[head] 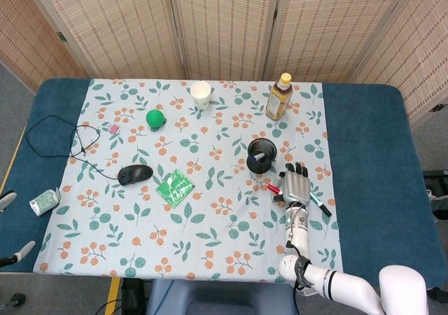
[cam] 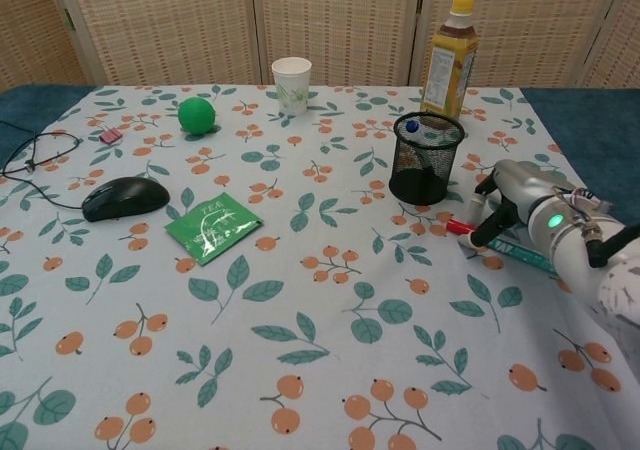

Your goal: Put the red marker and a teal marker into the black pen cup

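Observation:
The black mesh pen cup (cam: 426,160) stands right of centre with a blue-capped pen in it; the head view shows it too (head: 262,154). Just to its right the red marker (cam: 458,227) lies flat on the cloth, also seen from the head view (head: 273,187). A teal marker (cam: 522,256) lies beside it, further right (head: 320,204). My right hand (cam: 512,196) (head: 295,185) hovers palm down over both markers, fingers apart and curved down, fingertips (cam: 480,232) at the red marker's left end. Nothing is lifted. My left hand's fingertips show at the left edge of the head view.
A juice bottle (cam: 447,55) stands behind the cup. A paper cup (cam: 291,84), a green ball (cam: 196,115), a black mouse (cam: 124,197) with its cable, and a green tea packet (cam: 213,226) lie to the left. A green-and-white can lies at the table's left edge.

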Robot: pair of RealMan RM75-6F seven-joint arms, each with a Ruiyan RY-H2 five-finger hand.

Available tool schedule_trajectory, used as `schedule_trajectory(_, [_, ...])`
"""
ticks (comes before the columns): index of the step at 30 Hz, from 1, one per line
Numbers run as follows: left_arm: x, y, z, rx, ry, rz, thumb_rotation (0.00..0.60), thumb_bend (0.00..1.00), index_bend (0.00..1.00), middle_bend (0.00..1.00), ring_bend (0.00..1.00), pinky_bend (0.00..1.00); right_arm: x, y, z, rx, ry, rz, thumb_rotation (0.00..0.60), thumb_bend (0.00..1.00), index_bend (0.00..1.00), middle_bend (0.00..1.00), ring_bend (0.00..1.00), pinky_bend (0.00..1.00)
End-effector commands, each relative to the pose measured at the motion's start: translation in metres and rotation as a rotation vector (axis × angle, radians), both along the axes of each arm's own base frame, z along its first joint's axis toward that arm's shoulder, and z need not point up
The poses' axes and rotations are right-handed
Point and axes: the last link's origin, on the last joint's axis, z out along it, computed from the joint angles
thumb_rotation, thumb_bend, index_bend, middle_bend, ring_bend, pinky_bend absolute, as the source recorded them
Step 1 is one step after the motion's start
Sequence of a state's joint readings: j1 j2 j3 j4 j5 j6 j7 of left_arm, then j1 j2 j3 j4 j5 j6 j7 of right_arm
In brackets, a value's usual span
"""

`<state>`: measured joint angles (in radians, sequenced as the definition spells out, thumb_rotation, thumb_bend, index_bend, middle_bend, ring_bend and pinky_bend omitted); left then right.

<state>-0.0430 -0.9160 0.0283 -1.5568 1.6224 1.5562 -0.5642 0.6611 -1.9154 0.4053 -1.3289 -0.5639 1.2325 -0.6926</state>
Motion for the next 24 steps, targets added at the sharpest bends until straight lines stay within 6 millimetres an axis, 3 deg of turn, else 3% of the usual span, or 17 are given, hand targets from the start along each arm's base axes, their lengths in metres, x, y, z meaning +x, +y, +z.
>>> schedule_trajectory(1, [0.0, 0.0, 0.0, -0.002, -0.001, -0.001, 0.6, 0.27, 0.0, 0.08, 0.04, 0.22, -0.001, 0.0, 0.001, 0.0, 0.004, -0.002, 0.6, 0.26, 0.6, 0.15, 0.0, 0.0])
schedule_trajectory(17, [-0.001, 0.001, -0.001, 0.003, 0.006, 0.002, 0.6, 0.27, 0.0, 0.08, 0.04, 0.22, 0.006, 0.006, 0.017, -0.031, -0.011, 0.036, 0.6, 0.27, 0.62, 0.16, 0.0, 0.0])
schedule_trajectory(24, [-0.001, 0.003, -0.004, -0.002, 0.015, 0.007, 0.6, 0.27, 0.0, 0.08, 0.04, 0.22, 0.016, 0.018, 0.042, -0.08, -0.083, 0.092, 0.6, 0.27, 0.62, 0.16, 0.0, 0.0])
